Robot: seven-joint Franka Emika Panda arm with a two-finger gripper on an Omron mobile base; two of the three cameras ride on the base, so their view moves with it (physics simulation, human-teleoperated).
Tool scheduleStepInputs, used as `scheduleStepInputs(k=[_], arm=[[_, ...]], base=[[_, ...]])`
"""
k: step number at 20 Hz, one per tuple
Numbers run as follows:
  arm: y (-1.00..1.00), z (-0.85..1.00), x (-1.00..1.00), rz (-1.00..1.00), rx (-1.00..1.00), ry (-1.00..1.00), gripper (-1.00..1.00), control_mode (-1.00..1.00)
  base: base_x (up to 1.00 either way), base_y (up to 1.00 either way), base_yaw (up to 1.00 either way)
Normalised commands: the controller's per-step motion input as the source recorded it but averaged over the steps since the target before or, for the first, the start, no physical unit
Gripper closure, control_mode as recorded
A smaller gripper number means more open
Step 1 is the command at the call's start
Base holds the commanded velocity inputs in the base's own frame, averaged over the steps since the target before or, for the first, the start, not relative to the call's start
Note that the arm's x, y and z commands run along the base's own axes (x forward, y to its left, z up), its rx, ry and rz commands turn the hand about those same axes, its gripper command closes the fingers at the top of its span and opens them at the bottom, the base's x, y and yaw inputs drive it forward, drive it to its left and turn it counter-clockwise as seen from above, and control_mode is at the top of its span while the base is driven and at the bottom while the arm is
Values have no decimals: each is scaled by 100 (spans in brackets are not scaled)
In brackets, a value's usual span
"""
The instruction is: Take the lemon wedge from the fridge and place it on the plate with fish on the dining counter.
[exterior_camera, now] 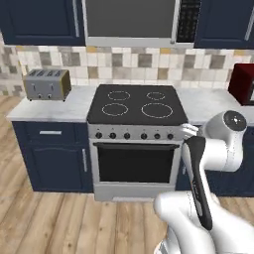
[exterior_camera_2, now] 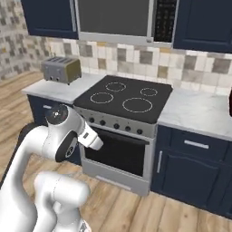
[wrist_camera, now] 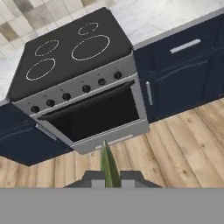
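Note:
In the hand view, my gripper (wrist_camera: 109, 178) is shut on the lemon wedge (wrist_camera: 108, 161). The wedge is a thin olive-green pointed sliver that stands up between the two dark fingertips (wrist_camera: 94, 178). The hand hangs over the wooden floor and looks down at the front of a stove. My white arm (exterior_camera: 201, 183) is folded low in front of that stove, and it also shows in the right base view (exterior_camera_2: 59, 136). The fridge, the plate with fish and the dining counter are out of view.
A black-topped stove (exterior_camera: 135, 104) with a steel oven door (exterior_camera: 134, 161) stands straight ahead, between navy cabinets (exterior_camera: 52, 158) under marbled worktops. A toaster (exterior_camera: 47, 84) sits at the left and a red appliance (exterior_camera: 243, 83) at the right. A microwave (exterior_camera: 131, 22) hangs above.

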Motion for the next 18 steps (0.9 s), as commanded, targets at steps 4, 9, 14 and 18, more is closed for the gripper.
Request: scheduleStepInputs(k=[4, 9, 14, 18], arm=[[0, 0, 0, 0, 0, 0, 100, 100], [0, 0, 0, 0, 0, 0, 100, 100], [0, 0, 0, 0, 0, 0, 100, 100], [0, 0, 0, 0, 0, 0, 100, 100]], base=[[-2, 0, 94], [-2, 0, 94], [-3, 0, 96], [-3, 0, 97]])
